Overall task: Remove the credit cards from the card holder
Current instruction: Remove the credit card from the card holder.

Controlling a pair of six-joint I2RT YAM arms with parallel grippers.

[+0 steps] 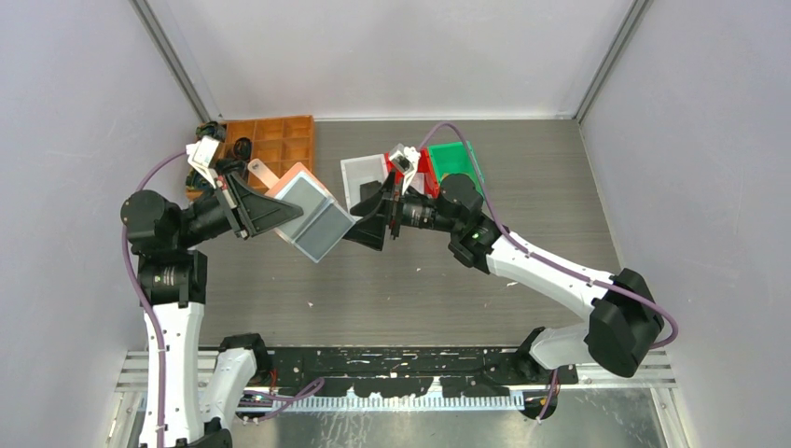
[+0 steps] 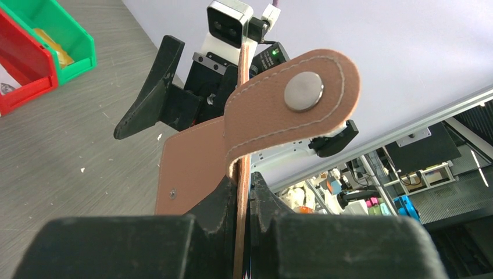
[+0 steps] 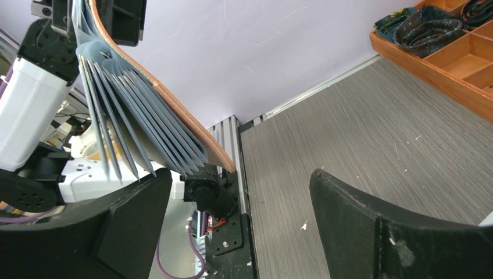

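Left gripper point(image 2: 243, 197) is clamped on the card holder point(image 1: 312, 219), held open off the table point(image 1: 420, 289), with its grey pockets point(image 3: 134, 116) fanned toward three o'clock. Right gripper point(image 1: 366, 217) waits just beside them, jaws wide apart and empty. No card is coming out yet, so I judge the pulling lies ahead.

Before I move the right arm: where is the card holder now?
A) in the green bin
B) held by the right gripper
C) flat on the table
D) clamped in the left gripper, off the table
D: the left gripper is shut on the card holder, while the right gripper stands open beside it.
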